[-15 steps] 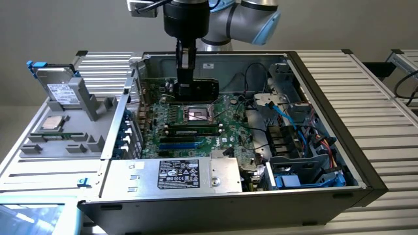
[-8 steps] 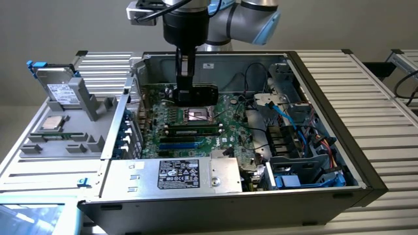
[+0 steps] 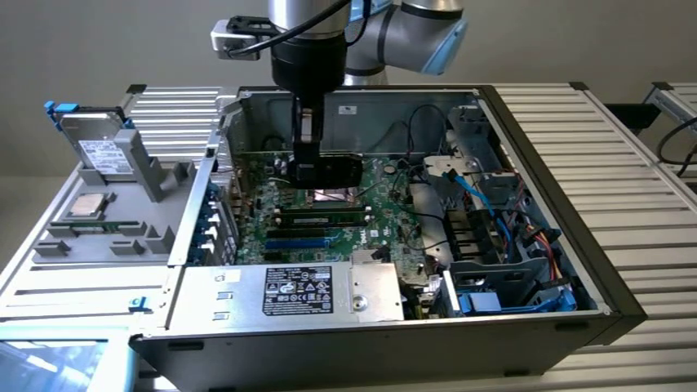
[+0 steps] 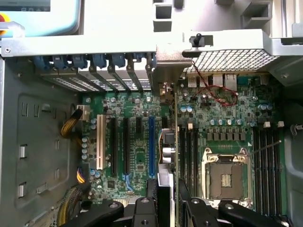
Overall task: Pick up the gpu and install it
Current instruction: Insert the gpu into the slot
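Exterior view, upper centre: gripper (image 3: 306, 169) clamps the gpu (image 3: 339, 171) above the motherboard (image 3: 384, 214); holding it upright and level likely matters.

The gpu (image 3: 338, 171), a small green card with a black cooler shroud, stands on edge in the tool's (image 3: 307, 166) grip over the motherboard (image 3: 384, 219). Its silver end bracket (image 4: 166, 78) sits near the case's rear slot covers (image 4: 102, 80).

Arm reaching straight down
The arm (image 3: 310, 57) hung vertical, its gripper (image 3: 306, 167) pointed downward, both fingers (image 4: 151, 201) pinched on the upright gpu (image 3: 335, 171).
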`<state>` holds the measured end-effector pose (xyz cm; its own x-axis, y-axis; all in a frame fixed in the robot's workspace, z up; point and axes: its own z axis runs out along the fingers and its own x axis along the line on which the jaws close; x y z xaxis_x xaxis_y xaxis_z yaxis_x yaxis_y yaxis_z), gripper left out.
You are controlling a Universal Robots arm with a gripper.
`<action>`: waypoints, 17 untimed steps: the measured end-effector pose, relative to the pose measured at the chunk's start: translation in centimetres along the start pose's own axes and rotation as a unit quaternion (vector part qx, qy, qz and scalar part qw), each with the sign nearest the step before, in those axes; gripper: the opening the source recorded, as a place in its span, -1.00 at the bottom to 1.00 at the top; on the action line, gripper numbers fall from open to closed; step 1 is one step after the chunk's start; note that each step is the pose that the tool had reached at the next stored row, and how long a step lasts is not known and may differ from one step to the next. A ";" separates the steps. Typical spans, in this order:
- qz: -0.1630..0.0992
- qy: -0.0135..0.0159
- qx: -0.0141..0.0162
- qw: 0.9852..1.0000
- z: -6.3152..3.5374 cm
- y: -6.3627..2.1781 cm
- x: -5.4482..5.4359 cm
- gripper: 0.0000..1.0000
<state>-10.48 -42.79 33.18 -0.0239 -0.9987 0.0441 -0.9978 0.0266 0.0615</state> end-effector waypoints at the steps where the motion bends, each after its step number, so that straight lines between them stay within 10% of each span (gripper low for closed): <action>1: 0.000 0.000 0.001 1.000 0.15 0.09 0.2 -0.44; 17: 0.000 -0.006 0.004 1.000 3.03 0.25 2.3 -0.44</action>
<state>-10.98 -45.17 30.28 -0.0244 -0.9992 0.0316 -0.9982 0.0260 0.0540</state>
